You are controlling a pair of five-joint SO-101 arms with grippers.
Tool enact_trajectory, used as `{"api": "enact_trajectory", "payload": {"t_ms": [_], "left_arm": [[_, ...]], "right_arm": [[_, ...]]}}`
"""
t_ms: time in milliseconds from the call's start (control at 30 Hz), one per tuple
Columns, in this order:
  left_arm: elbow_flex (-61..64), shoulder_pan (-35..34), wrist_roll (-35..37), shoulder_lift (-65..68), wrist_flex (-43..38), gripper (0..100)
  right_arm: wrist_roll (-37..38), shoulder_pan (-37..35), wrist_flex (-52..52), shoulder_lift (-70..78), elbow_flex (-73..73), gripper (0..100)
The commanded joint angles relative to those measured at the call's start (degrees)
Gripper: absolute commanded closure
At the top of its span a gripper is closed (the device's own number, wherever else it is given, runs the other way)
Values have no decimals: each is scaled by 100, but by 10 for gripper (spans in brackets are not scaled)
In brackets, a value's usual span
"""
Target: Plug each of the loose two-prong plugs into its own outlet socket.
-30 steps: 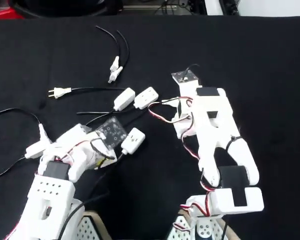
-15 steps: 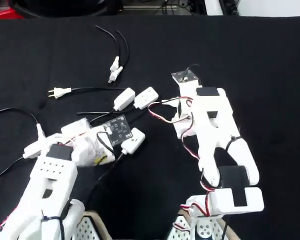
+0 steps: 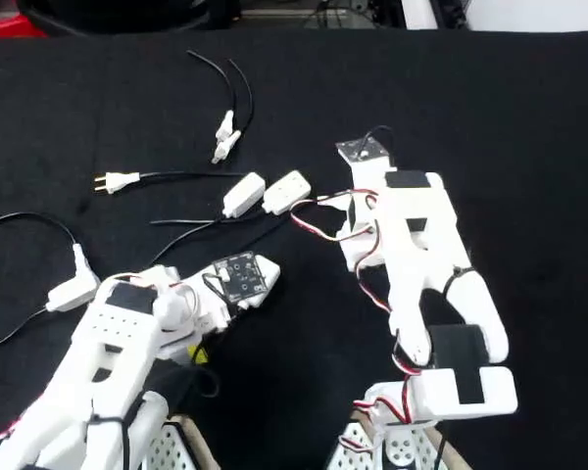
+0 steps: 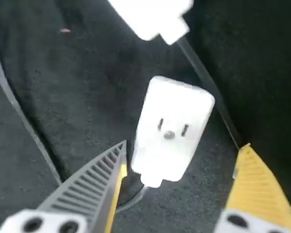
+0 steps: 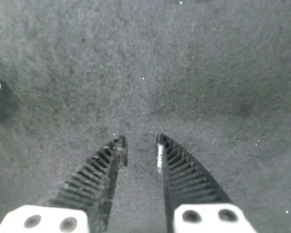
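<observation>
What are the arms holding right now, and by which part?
Nothing. The left end effector is open around the socket without clamping it; the right end effector is mostly closed above the table.

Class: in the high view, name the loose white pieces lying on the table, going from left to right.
corded white block → two-prong plug → first outlet socket → second outlet socket
</observation>
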Motion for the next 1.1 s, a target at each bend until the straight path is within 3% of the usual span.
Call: {"api": "enact_trajectory", "payload": {"t_ms": [0, 133, 267, 400, 533, 633, 867, 1067], "left_arm": [[-435, -48, 97, -721, 343, 661], [-593, -13, 97, -1705, 1073, 661], [-567, -48, 105, -2453, 1169, 661], [-259, -198, 475, -2514, 255, 661], [374, -338, 185, -2013, -949, 661], [505, -303, 105, -1407, -1204, 661], [321, -303, 97, -545, -1116, 661], [268, 224, 26, -545, -18, 661]], "right_arm": [[-35, 79, 9, -13, -259, 893], [-35, 88, 9, -13, -259, 893], [-26, 88, 9, -13, -259, 893], [-26, 88, 9, -13, -259, 893], [-26, 88, 26, -13, -259, 893], [-26, 88, 26, -13, -259, 893], [-26, 88, 35, -13, -259, 893], [-26, 88, 26, -13, -259, 893]]}}
